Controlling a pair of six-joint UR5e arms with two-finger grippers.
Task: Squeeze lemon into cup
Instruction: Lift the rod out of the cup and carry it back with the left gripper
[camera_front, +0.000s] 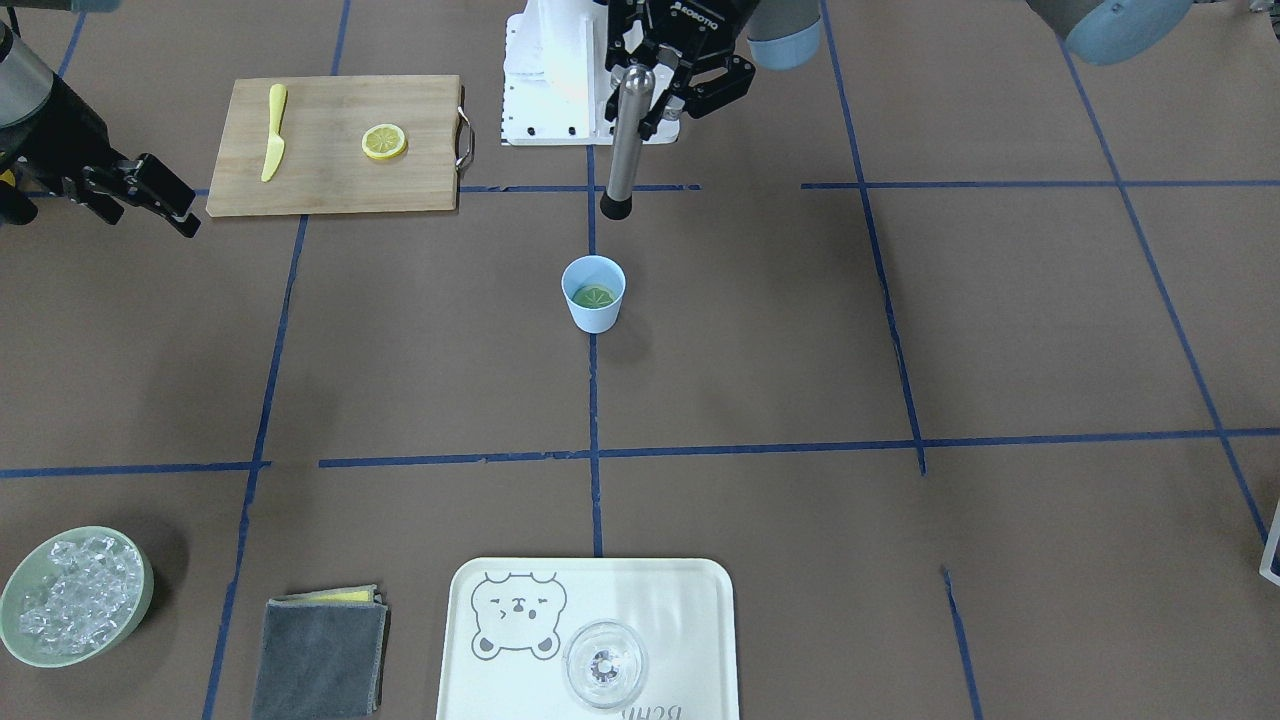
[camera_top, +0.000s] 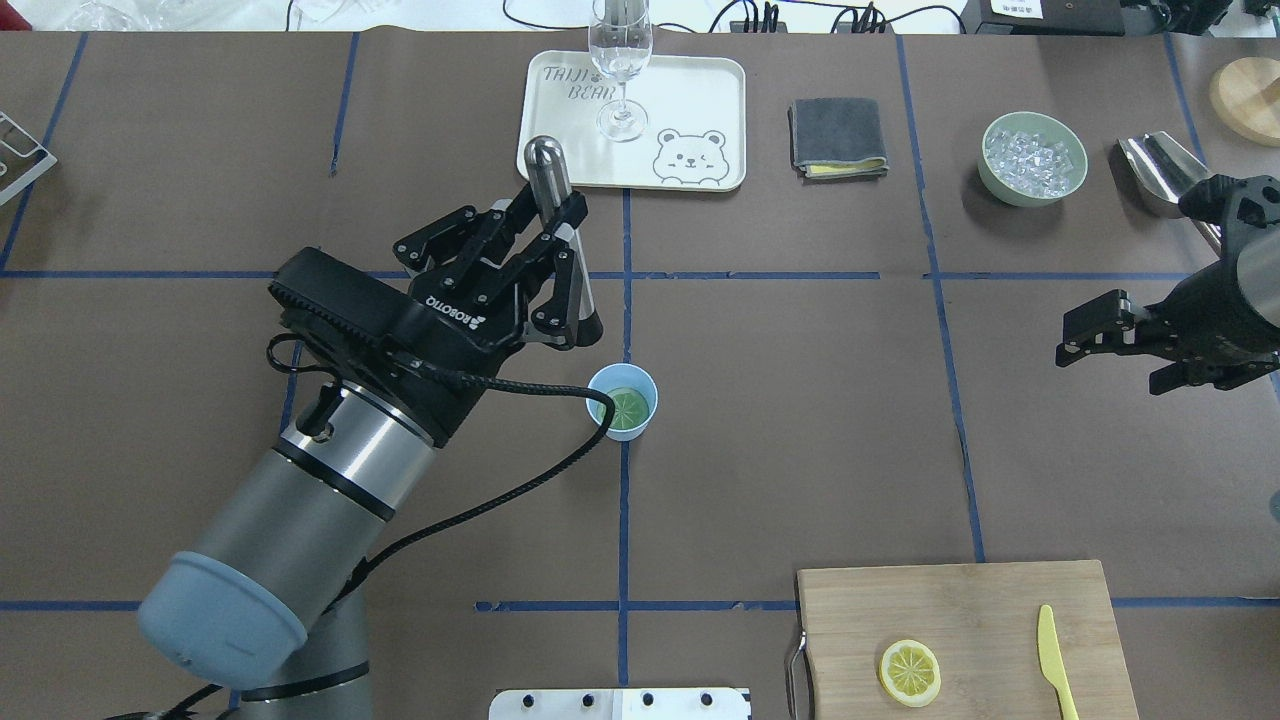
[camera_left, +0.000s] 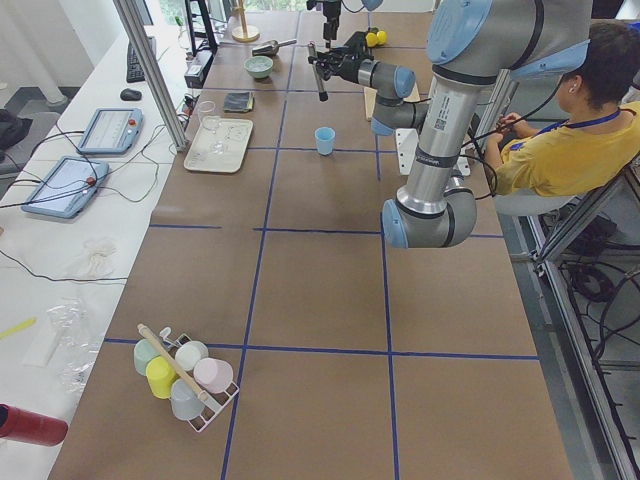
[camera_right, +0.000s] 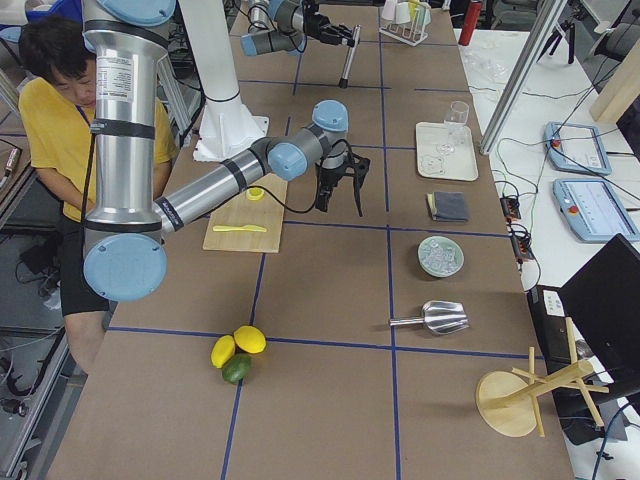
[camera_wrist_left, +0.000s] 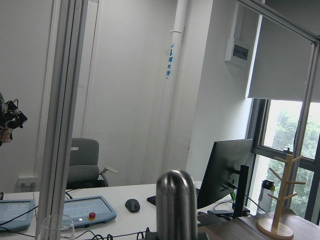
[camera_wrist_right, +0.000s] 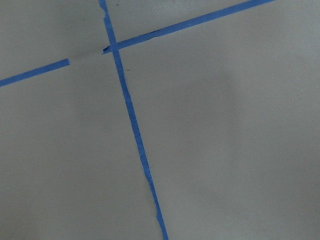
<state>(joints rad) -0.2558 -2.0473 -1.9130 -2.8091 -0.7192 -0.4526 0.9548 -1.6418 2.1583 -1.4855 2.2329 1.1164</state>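
The light-blue cup (camera_front: 593, 312) stands near the middle of the table, also seen from overhead (camera_top: 606, 384). A lemon slice (camera_front: 594, 296) lies flat inside it and looks greenish (camera_top: 628, 407). A second lemon slice (camera_front: 384, 141) lies on the cutting board. My left gripper (camera_front: 641, 97) is shut on a metal muddler (camera_front: 627, 150) with a black tip, held nearly upright above the table, beside the cup and not in it (camera_top: 563, 250). The muddler's top shows in the left wrist view (camera_wrist_left: 176, 205). My right gripper (camera_front: 140, 193) is open and empty, far from the cup (camera_top: 1110, 340).
A wooden cutting board (camera_front: 330, 105) holds a yellow knife (camera_front: 273, 132). A white tray (camera_front: 660, 600) holds a clear glass (camera_front: 605, 663). A green bowl of ice (camera_front: 75, 595), a grey cloth (camera_front: 320, 655) and a metal scoop (camera_top: 1160, 170) lie along the far side.
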